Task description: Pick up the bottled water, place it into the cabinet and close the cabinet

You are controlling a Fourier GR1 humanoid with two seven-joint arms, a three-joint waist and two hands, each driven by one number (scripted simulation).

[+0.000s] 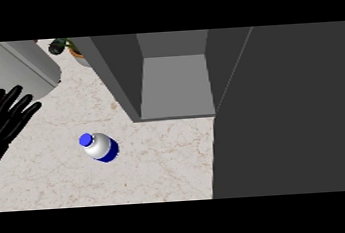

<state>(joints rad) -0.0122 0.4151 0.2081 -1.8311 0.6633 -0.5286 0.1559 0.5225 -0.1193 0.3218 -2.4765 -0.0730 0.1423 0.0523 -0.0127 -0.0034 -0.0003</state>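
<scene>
Pale marble counter (53, 181), veined with faint brown lines, fills the lower left of the head view. On it stands the bottled water (99, 146), seen from almost straight above: a blue cap toward the upper left, a silvery white body, and a blue band round its lower right side. It sits on bare counter, apart from everything else, below and to the left of the cabinet's opening.

That cabinet (121, 71) is dark grey and rises from the back of the counter. Its inside shows as a lighter grey compartment (175, 83), open toward the viewer and holding nothing that can be seen. A big dark grey panel, the cabinet's open door (286, 111), covers the whole right part of the view from top to bottom and hides the counter behind it.

At the left edge a black hand (6, 121), the robot's left one, rests with straight fingers spread and pointing up, touching nothing, well apart from the bottle. No right hand shows.

Behind that hand, at the upper left, is a large rounded light grey appliance (20, 65). Just beside it, against the cabinet's left wall, a small dark green and orange object (66, 47) sits, too small to tell what it is.
</scene>
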